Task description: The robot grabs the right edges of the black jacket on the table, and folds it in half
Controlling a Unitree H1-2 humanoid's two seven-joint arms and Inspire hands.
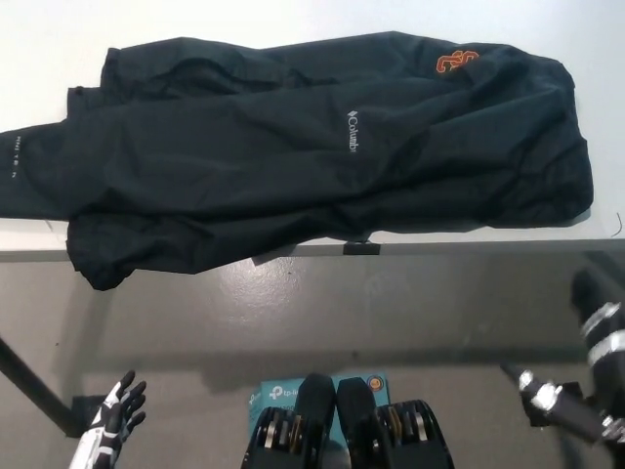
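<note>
Crumpled black nylon jacket (293,156) sprawls over the white desk (59,39) at 12 o'clock, untouched; white left hand (112,420) at 7 splayed empty, black right hand (547,401) at 4 unclear, both low pre-reach.

A black, thin, crinkled fabric jacket (312,156) lies spread flat and wide across the white desk (547,29), its length running left to right. White "Columbia" lettering sits near its middle, turned sideways, and an orange embroidered emblem shows near the upper right. The cloth is rumpled with long creases. Its lower left part hangs over the desk's near edge, and a sleeve reaches to the picture's left edge.
</note>
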